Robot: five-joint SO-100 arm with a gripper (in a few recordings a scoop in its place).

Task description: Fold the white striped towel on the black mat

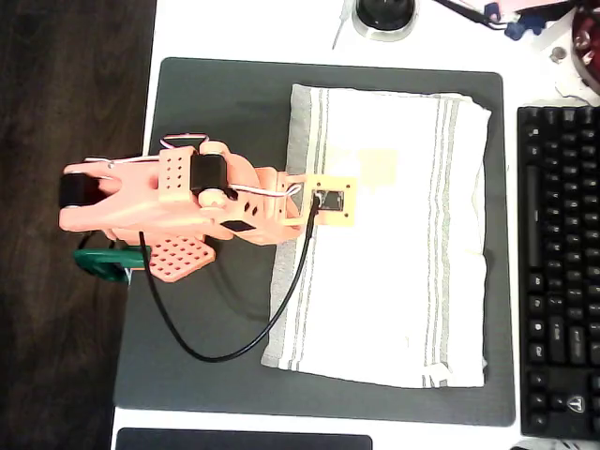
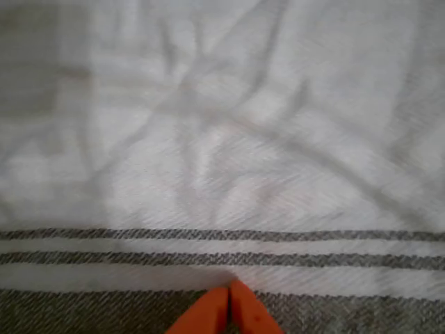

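The white striped towel [image 1: 394,244] lies spread out and slightly wrinkled on the right half of the black mat [image 1: 216,103], with grey stripe groups along its left and right edges. My orange arm [image 1: 178,202] reaches in from the left, its wrist over the towel's left stripe band. In the wrist view the towel [image 2: 222,139] is seen close up, and my gripper [image 2: 229,298] has its two orange tips pressed together just over the dark stripes. No cloth shows between the fingers.
A black keyboard [image 1: 558,272] sits right of the mat. A round dark object [image 1: 384,14] stands beyond the mat's far edge. The arm's black cable [image 1: 225,352] loops over the mat's left half, and a green clamp [image 1: 103,264] holds the base at the table's left edge.
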